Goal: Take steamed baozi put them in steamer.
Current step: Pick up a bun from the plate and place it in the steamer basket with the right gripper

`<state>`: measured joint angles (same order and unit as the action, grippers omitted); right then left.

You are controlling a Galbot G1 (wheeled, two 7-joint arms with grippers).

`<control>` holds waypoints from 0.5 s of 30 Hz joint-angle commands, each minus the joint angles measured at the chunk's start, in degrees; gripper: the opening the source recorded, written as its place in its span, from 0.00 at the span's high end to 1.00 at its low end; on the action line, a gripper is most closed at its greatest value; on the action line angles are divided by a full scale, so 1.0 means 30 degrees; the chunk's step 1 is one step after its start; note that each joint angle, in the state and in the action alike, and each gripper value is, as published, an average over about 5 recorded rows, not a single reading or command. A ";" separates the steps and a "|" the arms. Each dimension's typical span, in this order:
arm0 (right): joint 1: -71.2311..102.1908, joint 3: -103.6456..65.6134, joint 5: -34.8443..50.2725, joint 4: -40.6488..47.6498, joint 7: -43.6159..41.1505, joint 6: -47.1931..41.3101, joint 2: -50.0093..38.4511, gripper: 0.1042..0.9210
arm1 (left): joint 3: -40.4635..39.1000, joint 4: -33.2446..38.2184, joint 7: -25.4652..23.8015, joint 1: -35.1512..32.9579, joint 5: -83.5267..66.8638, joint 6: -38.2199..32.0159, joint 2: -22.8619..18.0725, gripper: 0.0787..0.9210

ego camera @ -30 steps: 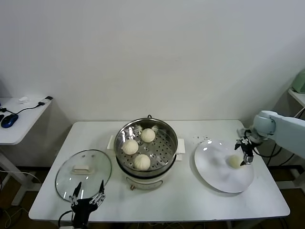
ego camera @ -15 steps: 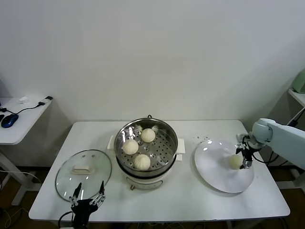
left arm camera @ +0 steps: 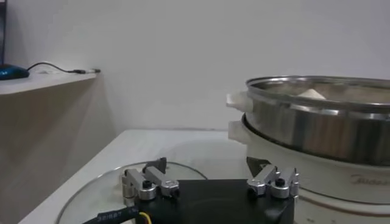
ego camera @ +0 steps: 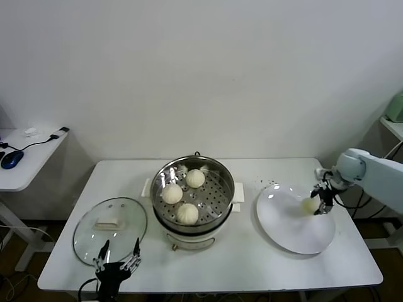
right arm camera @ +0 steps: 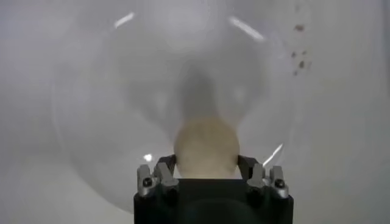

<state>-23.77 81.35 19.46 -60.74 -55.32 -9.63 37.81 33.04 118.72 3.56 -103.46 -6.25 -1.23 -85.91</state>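
I see a white table (ego camera: pixel 252 258) in front of me, set against a plain white wall. Near its middle stands the steamer (ego camera: pixel 193 194), a shiny steel pot on a cream base, its perforated tray holding three steamed baozi (ego camera: pixel 187 213): one toward the near rim, one toward my left, one at the back. A fourth baozi (ego camera: pixel 310 204) is over the white plate (ego camera: pixel 291 229), which lies on the table at my right, near the steamer but not touching it.

My right end effector (ego camera: pixel 322 200) reaches in from the right edge and sits at that fourth bun. In the right wrist view its fingers (right arm camera: pixel 159 175) press against both sides of the bun (right arm camera: pixel 206 149), gripping it, with the plate (right arm camera: pixel 109 109) blurred below. I cannot tell whether the bun is lifted clear of the plate.

My left end effector (ego camera: pixel 117 258) waits at the near left edge of the table, its fingers spread wide and holding nothing, just beside the round glass lid (ego camera: pixel 111 226), which lies flat on the table left of the steamer. A side desk (ego camera: pixel 25 157) with a blue mouse (ego camera: pixel 11 158) stands farther left.
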 commanded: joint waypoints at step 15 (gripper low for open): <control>-1.0807 0.4400 1.5220 -1.1659 0.5891 -0.5583 0.7024 0.30 | -0.0116 0.0156 -0.0023 0.0468 -0.0105 0.0258 0.0091 0.12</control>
<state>-53.56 95.66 49.15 -82.41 -48.33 -17.28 48.62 32.61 119.26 3.53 -102.18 -6.46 -0.52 -85.81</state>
